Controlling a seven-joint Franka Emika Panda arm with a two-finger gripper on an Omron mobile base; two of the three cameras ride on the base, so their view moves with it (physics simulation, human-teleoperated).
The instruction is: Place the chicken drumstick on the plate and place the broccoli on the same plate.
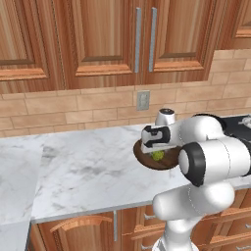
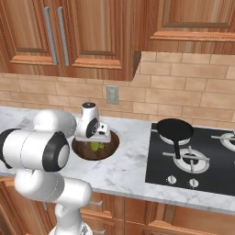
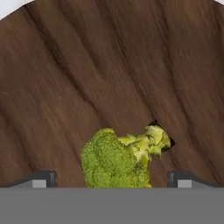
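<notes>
Gripper (image 3: pixel 112 179) hovering over broccoli (image 3: pixel 118 157) on the round wooden board (image 3: pixel 87 78)

Its fingers are standing apart at 9 and 3 o'clock of the floret, which is lying on the board's dark wood.

The small yellowish-green lumpy broccoli floret (image 3: pixel 114 162) lies on the dark brown round wooden board (image 2: pixel 106 150), which rests on the white marble worktop (image 1: pixel 83 171) midway between its front and back edges. To the board's right, a black frying pan (image 2: pixel 174 129) sits on the black hob (image 2: pixel 202 172)'s rear left burner. The two-finger gripper (image 3: pixel 112 178) hangs directly over the broccoli, a fingertip at either side.
</notes>
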